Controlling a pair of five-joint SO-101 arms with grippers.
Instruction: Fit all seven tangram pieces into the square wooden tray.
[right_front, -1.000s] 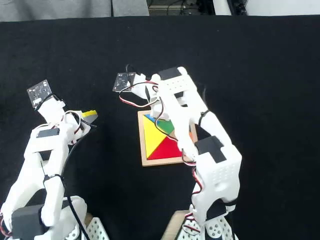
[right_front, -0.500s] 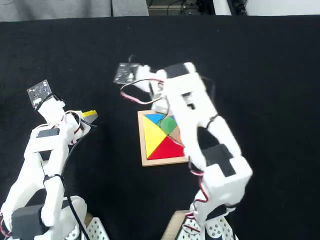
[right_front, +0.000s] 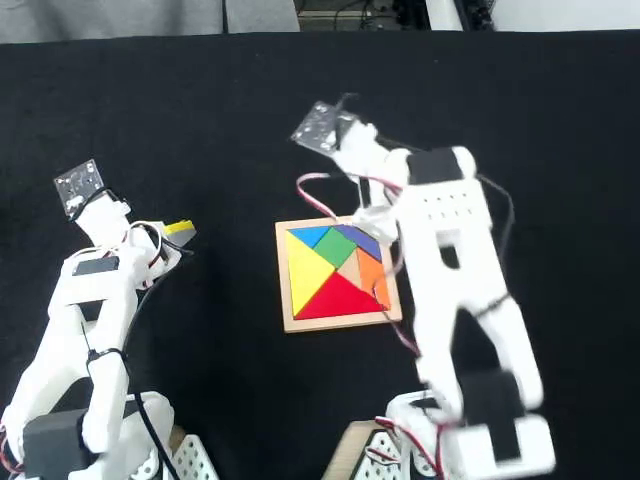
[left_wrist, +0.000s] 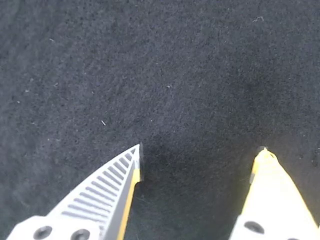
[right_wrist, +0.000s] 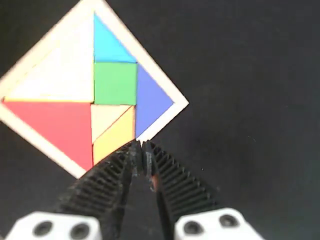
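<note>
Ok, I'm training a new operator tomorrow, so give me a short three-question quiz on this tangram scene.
1. True or false: the left gripper is open over the black table.
2. The square piece in the tray is: A red, B green, C yellow.
3. Fill in: the right gripper is ___ (open or shut).
Key: 1 true; 2 B; 3 shut.

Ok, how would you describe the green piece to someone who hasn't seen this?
Mid-table on the black cloth lies the square wooden tray, filled edge to edge. The green piece sits between the light blue triangle and the purple piece; it alone is square.
</note>
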